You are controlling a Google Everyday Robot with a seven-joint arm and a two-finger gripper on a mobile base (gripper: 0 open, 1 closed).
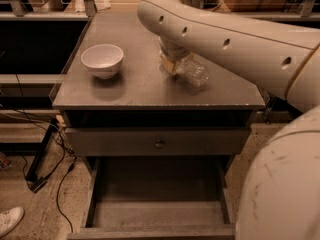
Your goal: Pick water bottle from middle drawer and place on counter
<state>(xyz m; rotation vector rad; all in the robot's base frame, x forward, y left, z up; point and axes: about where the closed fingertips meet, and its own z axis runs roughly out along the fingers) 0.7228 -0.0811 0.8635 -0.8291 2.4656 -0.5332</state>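
- Hovering low over the counter just right of its middle, the gripper (170, 63) sits tucked under the robot's arm (225, 39), right against the left end of the water bottle (196, 74). The arm hides it, so I cannot tell whether it clamps the bottle or has let go.
- The water bottle appears to rest on its side on the counter, right of centre and well apart from the white bowl (102, 60) on the left.
- The middle drawer (157, 184) stands pulled out toward the near side, below the closed drawer front (159, 144). Its floor shows bare.
- The bottle is round and light, so my guess is it could roll toward the counter's right edge.
- A sideways drag on lift-off, or a catch on the crinkled plastic, would cause that.
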